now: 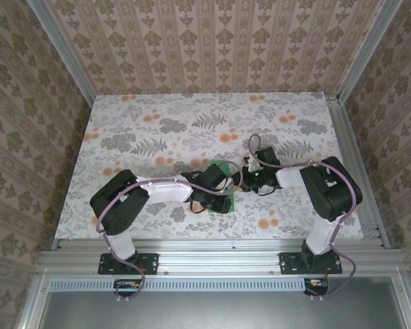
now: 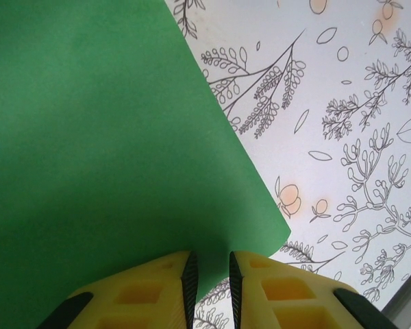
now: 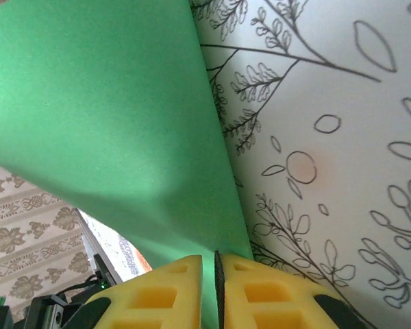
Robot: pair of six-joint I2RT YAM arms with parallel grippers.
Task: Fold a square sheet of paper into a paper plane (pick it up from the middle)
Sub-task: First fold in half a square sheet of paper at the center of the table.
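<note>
Found square sheet of paper (image 1: 220, 168), bright green, partly hidden. Noted left gripper (image 1: 222, 194) over sheet, covering its middle. Noted right gripper (image 1: 241, 181) at sheet's right edge. Recorded floral table (image 1: 157, 116) all around sheet, arm bases (image 1: 123, 262) well nearer than sheet.

Left arm (image 1: 161, 186), right arm (image 1: 327, 226): white links, black joints | purple cables (image 1: 103, 219) | yellow fingers (image 2: 144, 295), black-padded

Damask-papered walls (image 1: 212, 41) on three sides — a grey-and-orange floral-print bench (image 1: 123, 123), aluminium rails (image 1: 219, 255) along its edges.
</note>
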